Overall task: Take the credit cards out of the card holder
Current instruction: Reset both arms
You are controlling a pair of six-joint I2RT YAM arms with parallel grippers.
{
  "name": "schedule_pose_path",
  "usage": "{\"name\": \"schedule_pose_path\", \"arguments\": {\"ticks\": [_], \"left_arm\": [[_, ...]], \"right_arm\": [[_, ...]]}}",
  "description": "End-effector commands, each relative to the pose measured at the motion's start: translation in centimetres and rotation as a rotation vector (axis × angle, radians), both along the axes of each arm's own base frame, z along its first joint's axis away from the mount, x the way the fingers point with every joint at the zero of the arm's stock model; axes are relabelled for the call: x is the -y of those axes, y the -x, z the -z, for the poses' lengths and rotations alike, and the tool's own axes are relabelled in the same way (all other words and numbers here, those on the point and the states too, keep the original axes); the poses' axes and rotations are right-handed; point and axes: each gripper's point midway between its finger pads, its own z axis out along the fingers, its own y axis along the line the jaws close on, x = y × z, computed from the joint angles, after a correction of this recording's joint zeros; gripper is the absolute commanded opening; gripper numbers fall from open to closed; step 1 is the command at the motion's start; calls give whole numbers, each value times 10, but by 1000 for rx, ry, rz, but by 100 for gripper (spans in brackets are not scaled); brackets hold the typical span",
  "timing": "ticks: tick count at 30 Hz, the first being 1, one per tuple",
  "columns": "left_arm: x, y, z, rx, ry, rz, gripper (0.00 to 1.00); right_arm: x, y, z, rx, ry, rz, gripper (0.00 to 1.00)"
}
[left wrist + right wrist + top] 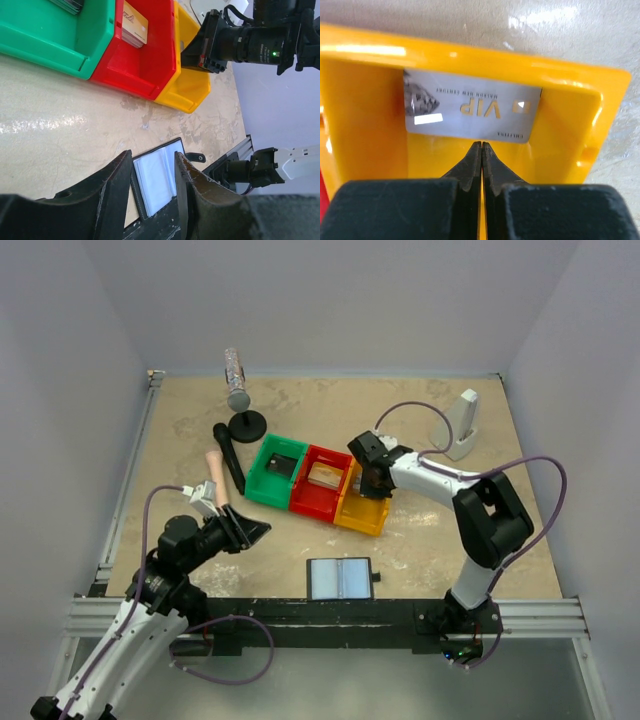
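Observation:
The card holder (340, 579) lies open and flat near the table's front edge, its two pale glossy panels facing up. My left gripper (250, 530) hovers to its left, open and empty. In the left wrist view the card holder (155, 180) shows between the spread fingers of that gripper (152, 160), well beyond them. My right gripper (375, 485) is over the yellow bin (362, 512). In the right wrist view its jaws are shut tip to tip (481, 145), just short of a silver VIP card (472, 107) lying in the yellow bin (570, 150).
A green bin (262, 480) with a dark card and a red bin (305, 502) with a tan card (134, 27) stand left of the yellow bin. A grey cylinder on a black stand (238, 385), a black handle (228, 455) and a white holder (463, 425) sit behind.

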Motion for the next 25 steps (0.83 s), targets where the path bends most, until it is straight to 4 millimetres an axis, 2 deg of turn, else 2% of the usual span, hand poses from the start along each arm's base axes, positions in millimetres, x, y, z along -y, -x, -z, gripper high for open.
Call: {"name": "schedule_pose_path", "arguments": {"ticks": [1, 6, 10, 12, 13, 15, 16, 20, 25], "left_arm": [[-2, -1, -16, 59, -10, 1, 45], [-9, -4, -18, 69, -55, -26, 48], [-25, -11, -21, 59, -132, -101, 51], [-35, -15, -22, 44, -182, -145, 54], [-41, -17, -20, 32, -210, -177, 58], [-61, -21, -12, -27, -267, -284, 76], [-68, -23, -10, -52, -273, -335, 82], [-74, -24, -6, -105, -315, -372, 85], [-76, -24, -9, -113, -330, -378, 86]], "right_arm": [[-12, 6, -25, 76, -99, -59, 4], [-11, 23, -54, 139, -167, -80, 30], [-2, 40, -87, 211, -202, -115, 39], [6, 52, -111, 285, -242, -145, 42], [10, 58, -119, 313, -256, -160, 44], [20, 74, -134, 373, -284, -201, 47], [25, 83, -135, 385, -295, -219, 48], [50, 117, -126, 423, -302, -247, 49], [66, 136, -133, 519, -344, -250, 50]]}}
